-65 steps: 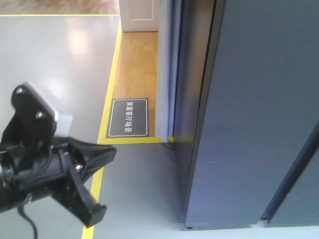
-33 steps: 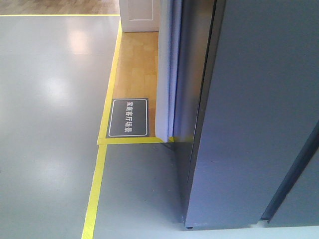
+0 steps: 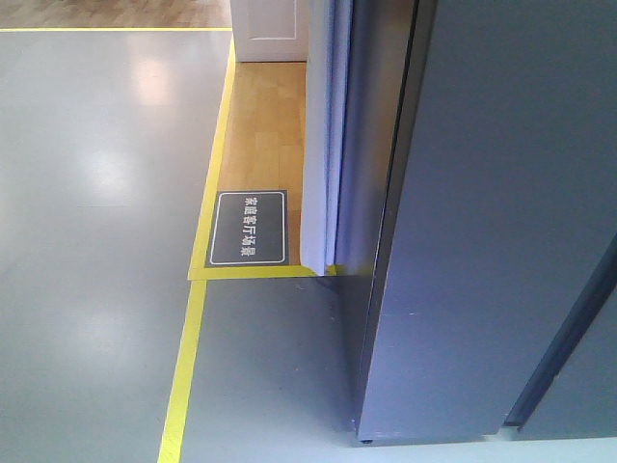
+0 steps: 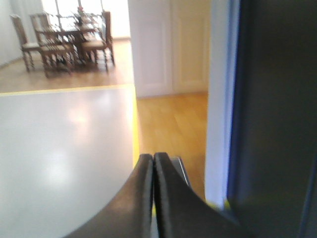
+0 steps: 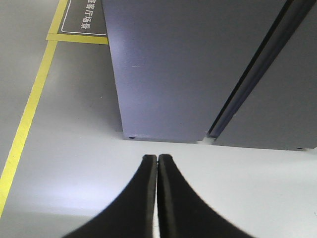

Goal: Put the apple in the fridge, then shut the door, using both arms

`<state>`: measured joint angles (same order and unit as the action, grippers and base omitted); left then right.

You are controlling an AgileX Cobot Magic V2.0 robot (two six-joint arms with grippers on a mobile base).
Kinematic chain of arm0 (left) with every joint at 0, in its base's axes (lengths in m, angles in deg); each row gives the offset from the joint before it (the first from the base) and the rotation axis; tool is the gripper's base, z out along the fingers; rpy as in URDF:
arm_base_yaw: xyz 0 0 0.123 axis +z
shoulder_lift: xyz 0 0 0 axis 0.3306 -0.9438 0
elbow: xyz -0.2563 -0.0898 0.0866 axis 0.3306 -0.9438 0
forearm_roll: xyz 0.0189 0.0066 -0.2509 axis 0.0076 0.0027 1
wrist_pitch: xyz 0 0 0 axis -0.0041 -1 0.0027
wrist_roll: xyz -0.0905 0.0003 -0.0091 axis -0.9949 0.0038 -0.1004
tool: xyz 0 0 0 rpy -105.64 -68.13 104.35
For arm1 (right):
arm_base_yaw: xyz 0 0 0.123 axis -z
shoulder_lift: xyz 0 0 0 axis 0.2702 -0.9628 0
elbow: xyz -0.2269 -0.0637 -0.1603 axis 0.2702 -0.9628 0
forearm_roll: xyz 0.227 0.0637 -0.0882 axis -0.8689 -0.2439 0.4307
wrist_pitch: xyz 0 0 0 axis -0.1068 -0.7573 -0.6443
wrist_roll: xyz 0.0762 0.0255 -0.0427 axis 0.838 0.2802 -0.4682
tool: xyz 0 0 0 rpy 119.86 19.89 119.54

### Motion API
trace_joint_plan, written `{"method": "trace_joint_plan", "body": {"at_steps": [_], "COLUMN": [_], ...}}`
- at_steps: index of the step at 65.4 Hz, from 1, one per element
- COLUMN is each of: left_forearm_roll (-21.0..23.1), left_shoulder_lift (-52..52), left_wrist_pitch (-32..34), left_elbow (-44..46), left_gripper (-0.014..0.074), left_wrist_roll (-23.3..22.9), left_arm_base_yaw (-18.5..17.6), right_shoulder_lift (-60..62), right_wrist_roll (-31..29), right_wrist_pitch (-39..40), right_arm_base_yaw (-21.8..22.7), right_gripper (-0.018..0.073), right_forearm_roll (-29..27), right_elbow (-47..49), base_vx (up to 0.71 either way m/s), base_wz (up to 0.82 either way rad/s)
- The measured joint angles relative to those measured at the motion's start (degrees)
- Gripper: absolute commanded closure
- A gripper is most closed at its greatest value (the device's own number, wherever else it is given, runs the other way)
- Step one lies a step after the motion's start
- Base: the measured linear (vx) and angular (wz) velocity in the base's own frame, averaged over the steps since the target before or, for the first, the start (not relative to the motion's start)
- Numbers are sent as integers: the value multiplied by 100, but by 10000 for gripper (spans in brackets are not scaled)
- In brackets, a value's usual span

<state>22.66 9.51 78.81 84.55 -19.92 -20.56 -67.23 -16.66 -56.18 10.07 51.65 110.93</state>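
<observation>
The fridge (image 3: 374,164) stands at the right as a tall dark grey body. Its door (image 3: 482,241) lies flush with it, and only the grey outer face shows, no white lining. A dark seam (image 5: 247,84) runs between two grey front panels (image 5: 168,64). The apple is out of view. My left gripper (image 4: 153,156) is shut and empty, hanging over the floor left of the fridge's dark side (image 4: 272,114). The right gripper (image 5: 157,157) is also shut with nothing in it, low above the pale floor in front of the fridge's base. Neither gripper shows in the front view.
Yellow floor tape (image 3: 185,367) runs along the grey floor left of the fridge. A dark floor sign (image 3: 249,228) lies beside it. A white wall edge (image 3: 318,145) stands beside the fridge over wooden flooring (image 3: 265,125). Chairs and a table (image 4: 64,39) stand far back.
One second ago my left arm filled the front view's lower left. It left that view by half a second ago. The fridge looks the same in all three frames.
</observation>
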Motion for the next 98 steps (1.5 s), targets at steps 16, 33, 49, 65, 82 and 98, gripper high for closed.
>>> {"method": "trace_joint_plan", "body": {"at_steps": [16, 33, 49, 65, 82, 98], "left_forearm_roll": [91, 26, -22, -22, -22, -22], "left_shoulder_lift": [105, 105, 105, 105, 105, 105], "left_wrist_pitch": [378, 299, 304, 304, 304, 304], "left_elbow": [-36, -36, -36, -36, -36, -36], "left_gripper": [602, 602, 602, 602, 602, 602], "left_wrist_roll": [-11, -11, -106, -367, -379, -380], "left_arm_base_yaw": [306, 335, 335, 335, 335, 335], "right_shoulder_lift": [0, 0, 0, 0, 0, 0], "right_wrist_roll": [0, 0, 0, 0, 0, 0], "right_wrist_pitch": [-19, -33, -33, -33, -37, -37], "right_arm_base_yaw": [0, 0, 0, 0, 0, 0], "right_gripper": [561, 561, 561, 561, 561, 561], "right_forearm_roll": [0, 5, 5, 5, 5, 5], "right_elbow": [-5, -5, -5, -5, -5, -5], "base_vx": [0, 0, 0, 0, 0, 0], "base_wz": [0, 0, 0, 0, 0, 0]}}
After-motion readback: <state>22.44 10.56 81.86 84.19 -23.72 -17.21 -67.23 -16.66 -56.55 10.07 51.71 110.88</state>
